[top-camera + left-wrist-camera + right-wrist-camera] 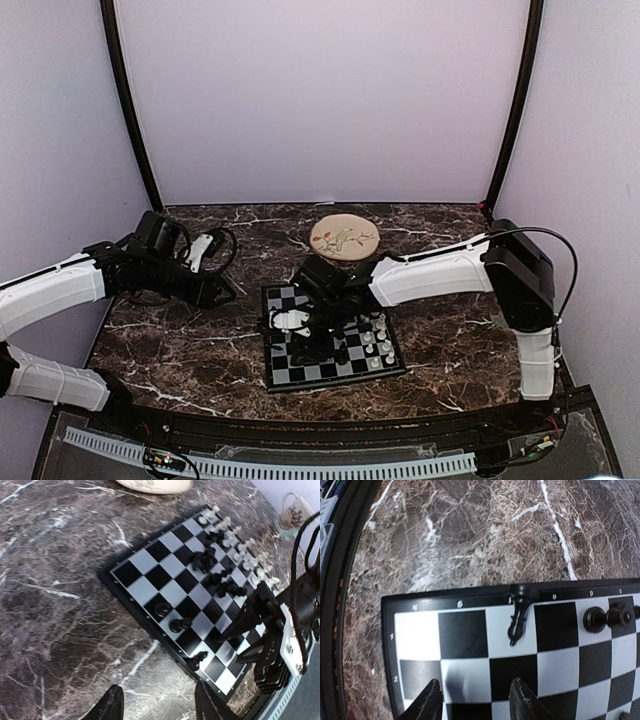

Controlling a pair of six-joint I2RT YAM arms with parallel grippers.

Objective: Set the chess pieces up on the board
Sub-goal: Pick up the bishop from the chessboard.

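Dark marbled desk under lilac walls; the board lies centred toward the desk's near edge; white chess pieces line its right side, black ones are strewn mid-board, and one black piece lies across its border. My right pincer hangs spread and empty over the board's left part; my left pincer, also spread and empty, hovers toward the desk's left edge; a plate sits near the far edge.

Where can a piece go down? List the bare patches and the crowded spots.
Bare: far-left squares of the board, toward the plate, and the marble table between board and left gripper. Crowded: white pieces lining the right edge, black pieces clustered mid-board beside the right gripper.
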